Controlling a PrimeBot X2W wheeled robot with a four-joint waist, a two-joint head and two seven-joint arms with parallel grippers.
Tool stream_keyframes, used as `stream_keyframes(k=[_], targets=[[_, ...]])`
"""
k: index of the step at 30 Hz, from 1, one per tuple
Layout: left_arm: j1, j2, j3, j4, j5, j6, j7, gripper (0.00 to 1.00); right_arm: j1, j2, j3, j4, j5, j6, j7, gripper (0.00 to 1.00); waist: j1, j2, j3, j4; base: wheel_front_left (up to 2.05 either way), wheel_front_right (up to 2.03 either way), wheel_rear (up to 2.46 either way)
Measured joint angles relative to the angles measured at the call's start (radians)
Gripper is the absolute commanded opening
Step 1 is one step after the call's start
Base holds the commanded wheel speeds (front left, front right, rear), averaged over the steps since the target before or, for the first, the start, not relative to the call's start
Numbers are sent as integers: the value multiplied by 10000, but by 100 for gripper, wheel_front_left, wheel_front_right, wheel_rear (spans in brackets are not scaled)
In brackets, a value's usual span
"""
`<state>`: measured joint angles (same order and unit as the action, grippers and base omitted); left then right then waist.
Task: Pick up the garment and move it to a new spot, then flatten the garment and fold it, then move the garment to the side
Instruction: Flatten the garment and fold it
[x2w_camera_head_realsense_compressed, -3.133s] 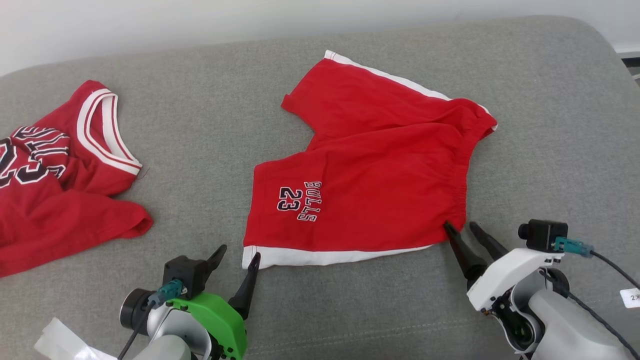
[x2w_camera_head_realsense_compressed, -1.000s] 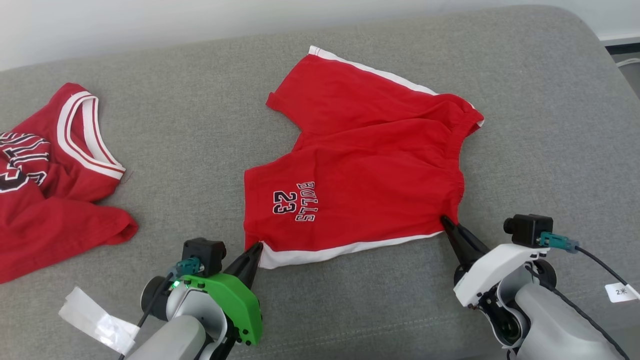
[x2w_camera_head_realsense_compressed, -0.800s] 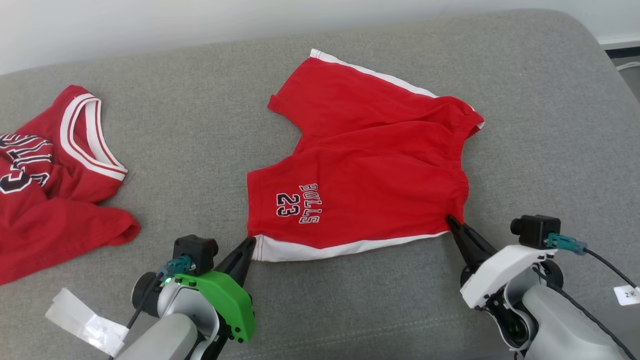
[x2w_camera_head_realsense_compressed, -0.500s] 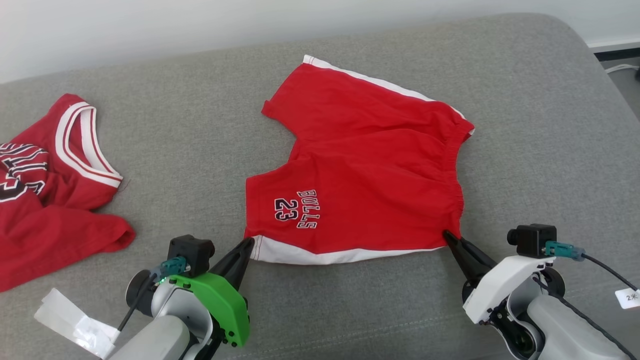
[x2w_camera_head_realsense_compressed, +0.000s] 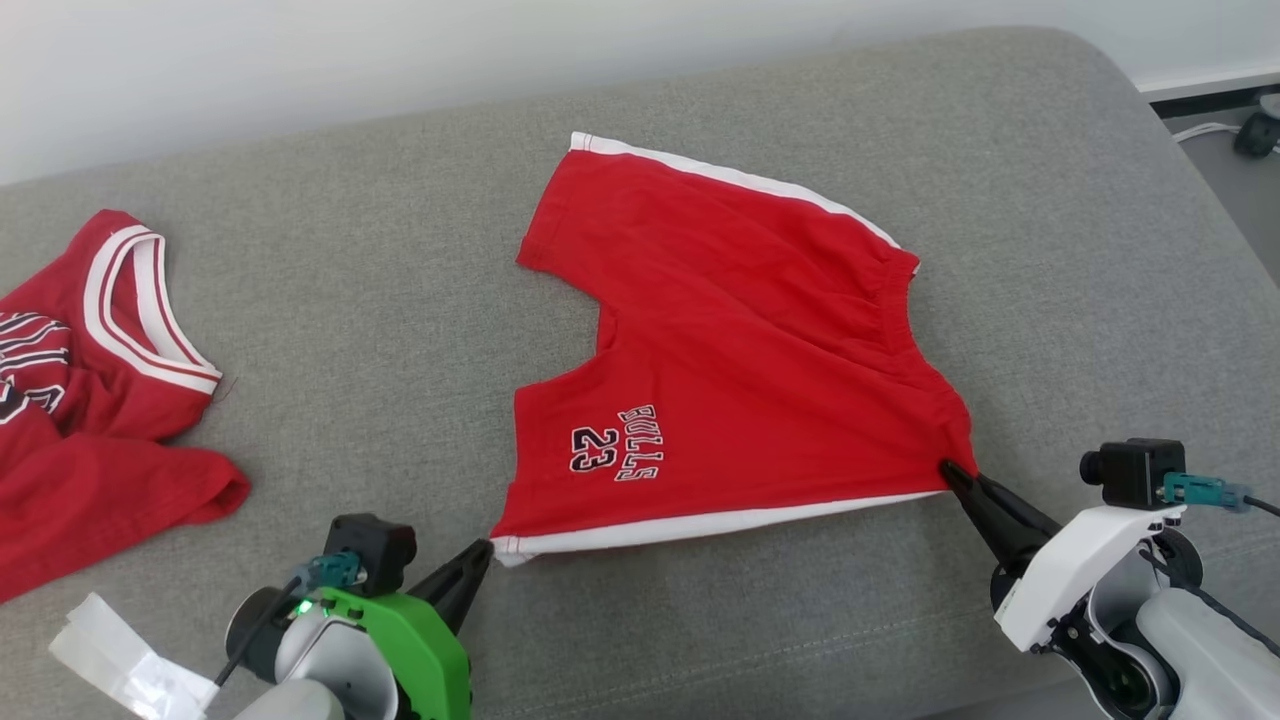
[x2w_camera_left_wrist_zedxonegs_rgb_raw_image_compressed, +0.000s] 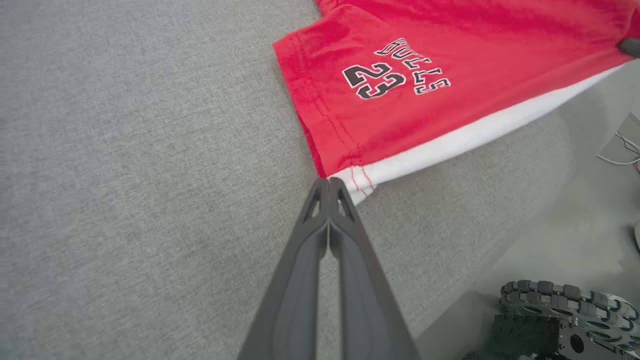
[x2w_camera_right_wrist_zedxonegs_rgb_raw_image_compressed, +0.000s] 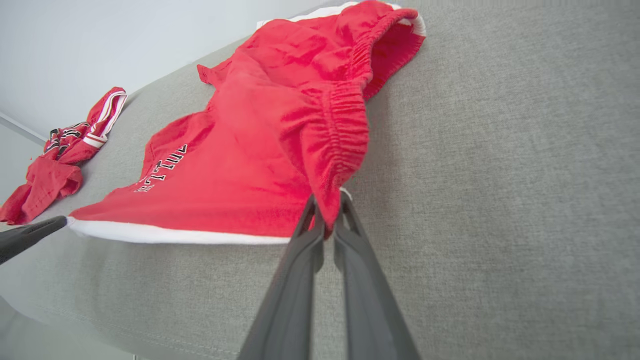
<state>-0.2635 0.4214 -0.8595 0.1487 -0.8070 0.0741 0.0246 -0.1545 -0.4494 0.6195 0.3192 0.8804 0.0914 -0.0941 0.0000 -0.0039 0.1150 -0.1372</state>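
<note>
- A red shirt (x2w_camera_head_realsense_compressed: 90, 400) lies crumpled at the left end of the gray cushion (x2w_camera_head_realsense_compressed: 330, 300), well apart from the shorts (x2w_camera_head_realsense_compressed: 740, 340).
- Bare cushion lies between the two.
- The red shorts (one leg says "BULLS 23") lie spread out in the middle of the cushion, near its front edge.
- The left gripper (x2w_camera_head_realsense_compressed: 487, 546) is pinched tight on the white corner of the leg.
- The right gripper (x2w_camera_head_realsense_compressed: 945, 466) is pinched tight on the waistband corner.
- The near edge of the shorts is pulled straight between them.

The shorts (x2w_camera_left_wrist_zedxonegs_rgb_raw_image_compressed: 450, 60) run off the left wrist view's top; the jersey (x2w_camera_head_realsense_compressed: 100, 450) off the head view's left.
</note>
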Motion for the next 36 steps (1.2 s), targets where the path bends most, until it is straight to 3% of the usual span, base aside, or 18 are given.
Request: stream_keyframes(k=[8, 16, 21, 23, 30, 36], targets=[[477, 564, 38, -807, -441, 100, 734, 0, 626, -510, -96, -1091, 523, -142, 633, 0, 0, 0, -125, -48, 0, 0, 0], [550, 646, 477, -1998, -493, 144, 522, 0, 870, -938, -466, -2113, 706, -418, 788, 0, 0, 0, -272, -8, 0, 0, 0], [374, 619, 470, -2280, -347, 146, 435, 0, 851, -953, -535, -2554, 725, -516, 940, 0, 0, 0, -275, 59, 0, 0, 0], [154, 541, 470, -2393, -242, 148, 376, 0, 859, -963, -552, -2658, 855, -708, 1030, 0, 0, 0, -230, 101, 0, 0, 0], [-277, 272, 1051, -2677, -77, 230, -224, 0, 863, -754, -740, -3055, 1611, -949, 1486, 0, 0, 0, 106, 147, 0, 0, 0], [-797, 155, 1137, -2698, 426, 245, -382, 0, 653, -573, -1030, -3131, 1912, -1400, 1670, 0, 0, 0, 498, 25, 0, 0, 0]])
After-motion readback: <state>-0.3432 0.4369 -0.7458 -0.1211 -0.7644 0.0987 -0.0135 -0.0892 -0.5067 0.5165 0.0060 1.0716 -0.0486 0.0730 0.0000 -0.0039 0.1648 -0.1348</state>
